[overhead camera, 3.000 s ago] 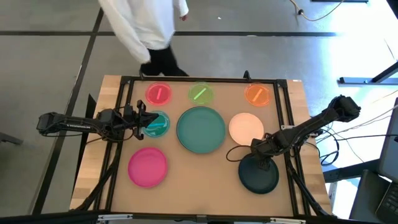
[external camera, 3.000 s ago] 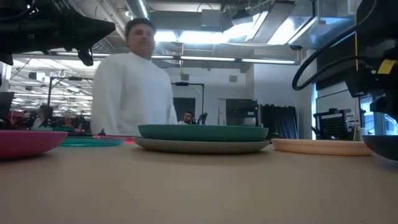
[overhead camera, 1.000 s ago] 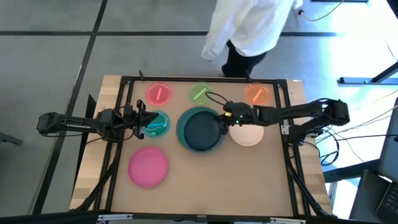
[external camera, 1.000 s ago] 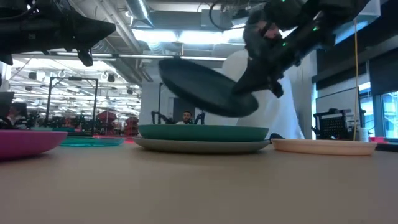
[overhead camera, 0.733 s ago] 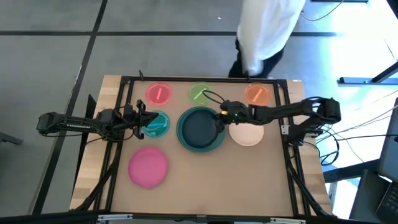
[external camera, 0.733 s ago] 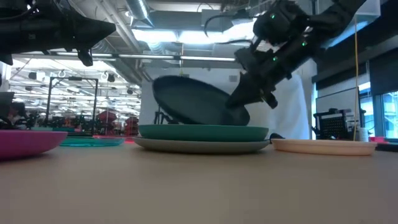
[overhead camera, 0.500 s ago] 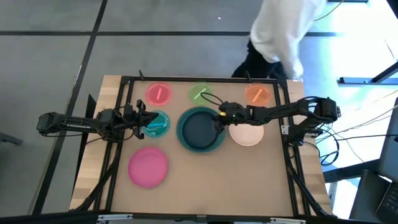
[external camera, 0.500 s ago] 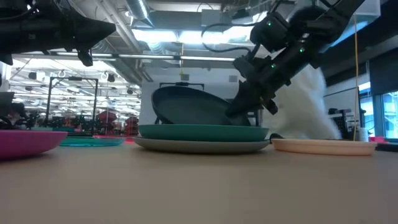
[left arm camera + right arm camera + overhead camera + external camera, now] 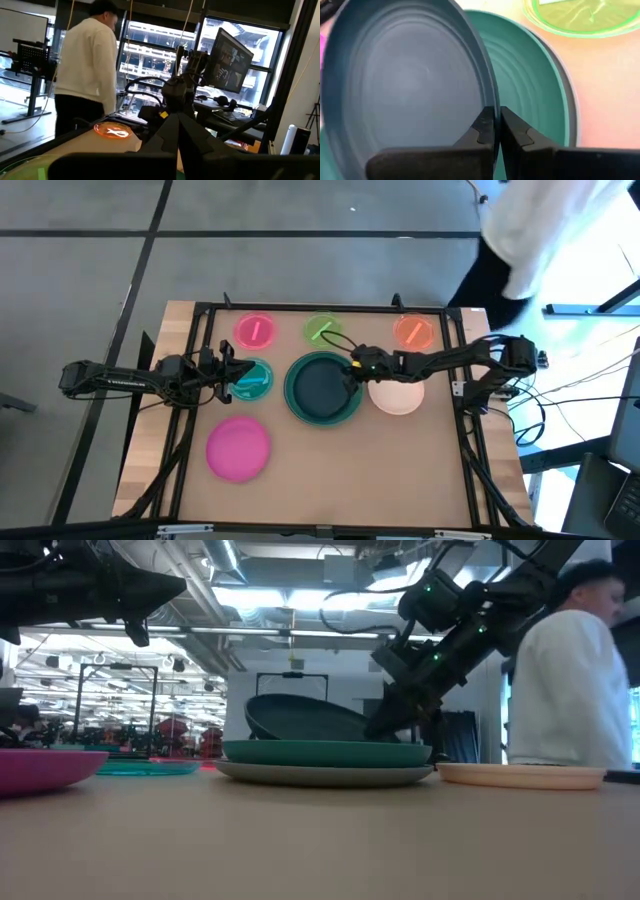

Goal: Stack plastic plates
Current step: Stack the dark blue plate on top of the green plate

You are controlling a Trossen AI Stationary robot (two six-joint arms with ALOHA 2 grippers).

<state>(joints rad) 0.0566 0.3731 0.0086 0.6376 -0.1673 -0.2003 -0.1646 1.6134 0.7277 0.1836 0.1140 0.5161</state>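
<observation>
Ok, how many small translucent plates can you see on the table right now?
4. The red one, green one and orange one line the far edge; the teal one sits under the left gripper. None looks hidden.

a person in a white top and dark trousers (image 9: pixel 530 230) stands on the grey floor (image 9: pixel 80 280) beyond the light wooden desk (image 9: pixel 330 490); a dark computer monitor (image 9: pixel 231 61) sits farther back.
</observation>
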